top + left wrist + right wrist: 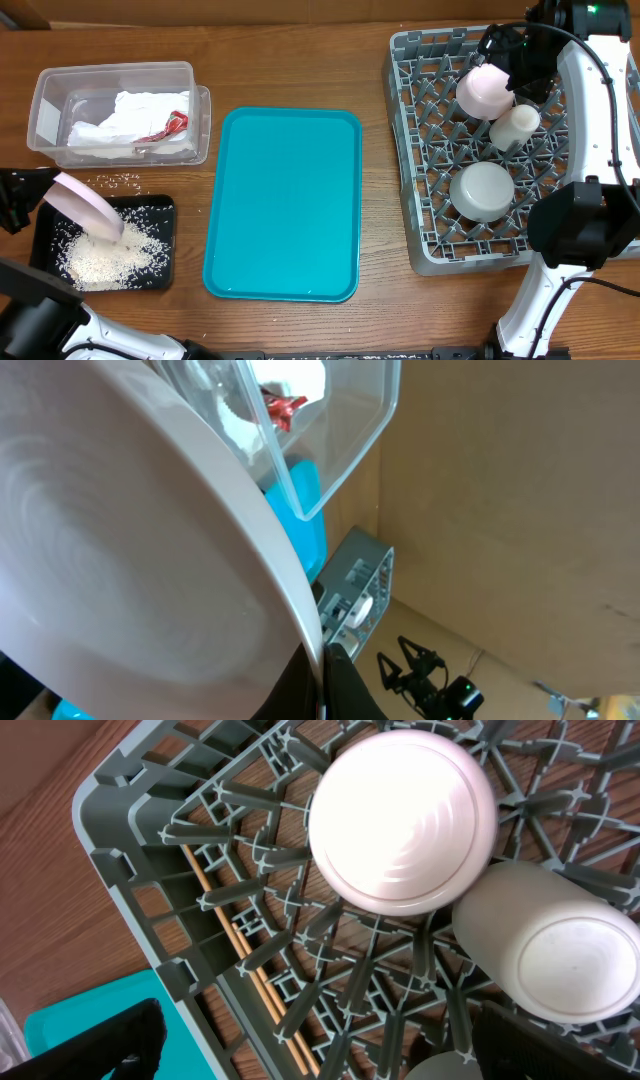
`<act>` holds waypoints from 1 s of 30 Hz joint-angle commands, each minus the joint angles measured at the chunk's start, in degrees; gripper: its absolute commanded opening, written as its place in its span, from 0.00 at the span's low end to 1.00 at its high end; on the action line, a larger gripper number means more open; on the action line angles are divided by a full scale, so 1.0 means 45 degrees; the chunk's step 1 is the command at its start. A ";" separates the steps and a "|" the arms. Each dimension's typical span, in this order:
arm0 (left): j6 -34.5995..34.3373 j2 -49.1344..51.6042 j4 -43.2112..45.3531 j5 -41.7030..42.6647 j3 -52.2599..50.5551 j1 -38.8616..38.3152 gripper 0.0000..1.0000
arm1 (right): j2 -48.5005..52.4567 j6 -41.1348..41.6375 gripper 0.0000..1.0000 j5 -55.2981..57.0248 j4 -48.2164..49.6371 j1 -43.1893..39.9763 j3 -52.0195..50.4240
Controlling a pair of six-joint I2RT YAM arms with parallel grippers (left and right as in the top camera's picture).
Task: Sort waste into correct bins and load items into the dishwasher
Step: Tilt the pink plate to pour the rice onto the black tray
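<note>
One slip worries me: my left gripper (32, 196) pinches just the rim of the tilted plate (88, 206) over the black tray (162, 214), so it could drop; my right gripper (508, 58) hangs open.

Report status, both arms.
Left end effector shut on pink plate, tilted over black tray holding rice. Right end effector open, above pink bowl in rack. Teal tray lies between plate and rack.

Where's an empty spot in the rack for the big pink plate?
The rack's left strip is bare but for two thin wooden sticks, between its left wall and the pink bowl, cup and metal bowl. The middle is crowded with those three, and the right side is hidden. The teal tray is bare.
</note>
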 commanded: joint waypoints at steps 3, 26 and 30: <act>0.0525 -0.0306 -0.0282 0.0622 -0.0083 0.0418 0.04 | -0.0155 0.0058 1.00 -0.0073 0.0044 -0.0029 0.0359; 0.0685 -0.0359 -0.0287 -0.0869 -0.0403 0.0743 0.04 | -0.0155 0.0058 1.00 -0.0073 0.0044 -0.0029 0.0359; 0.0869 -0.0384 -0.0233 -0.0816 -0.0437 0.0568 0.04 | -0.0155 0.0058 1.00 -0.0073 0.0044 -0.0029 0.0359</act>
